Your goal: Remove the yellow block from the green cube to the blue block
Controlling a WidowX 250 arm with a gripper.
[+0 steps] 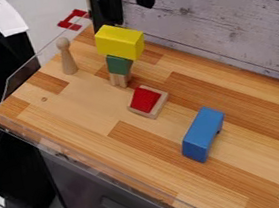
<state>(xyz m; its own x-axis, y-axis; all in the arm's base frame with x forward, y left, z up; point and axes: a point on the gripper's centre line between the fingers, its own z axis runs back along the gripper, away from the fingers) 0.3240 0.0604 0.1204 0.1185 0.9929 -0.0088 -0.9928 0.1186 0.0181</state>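
One yellow block [120,42] tops the green cube [120,65] near the tabletop's [87,100] far edge, empty gripper [132,15] spread wide, presumably for grasping.

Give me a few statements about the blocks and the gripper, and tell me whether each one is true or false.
1. The yellow block sits on the green cube. True.
2. The blue block stands on the red block. False: it rests on the table, apart from the red block.
3. The gripper is holding the yellow block. False: its fingers are apart, with nothing gripped.
4. A wooden piece is under the green cube. True.
5. The wooden peg lies on its side. False: it stands upright.
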